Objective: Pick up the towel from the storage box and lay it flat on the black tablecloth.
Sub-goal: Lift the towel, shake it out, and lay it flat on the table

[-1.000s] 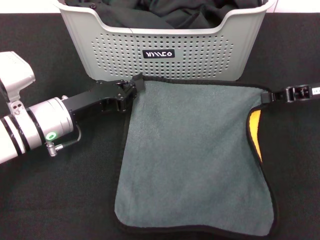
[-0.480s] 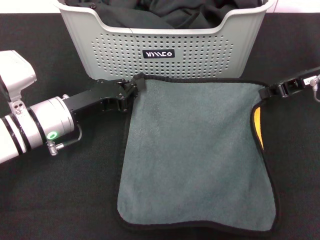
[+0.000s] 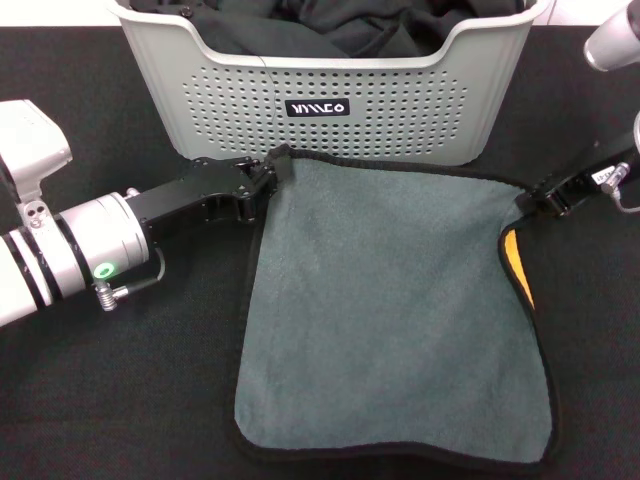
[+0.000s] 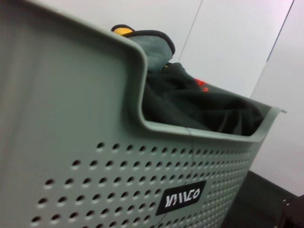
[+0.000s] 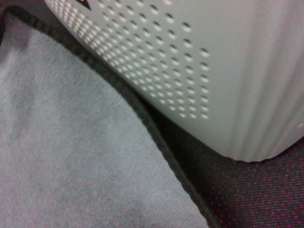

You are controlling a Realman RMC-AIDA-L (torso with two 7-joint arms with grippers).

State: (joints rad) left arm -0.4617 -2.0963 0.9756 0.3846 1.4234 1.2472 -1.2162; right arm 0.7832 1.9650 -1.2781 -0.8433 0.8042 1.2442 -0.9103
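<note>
While the light grey perforated plastic storage box (image 3: 325, 95) stood at the far side of the work area, it held crumpled black cloths (image 3: 340, 22), and the left wrist view showed a grey-green piece with a yellow edge (image 4: 145, 40) on top of them. The box stood on the large matte black tablecloth (image 3: 130, 380), with a white wall (image 4: 237, 42) behind it. The squarish fuzzy grey-green towel with black stitched edging (image 3: 390, 310) lay spread on the tablecloth, just in front of the box, its longer side running from the box toward the robot. Its right edge was folded up and showed the yellow-orange face. The left gripper (image 3: 268, 178) was closed on the far left corner of the towel. The right gripper (image 3: 545, 200) pinched the far right corner.
</note>
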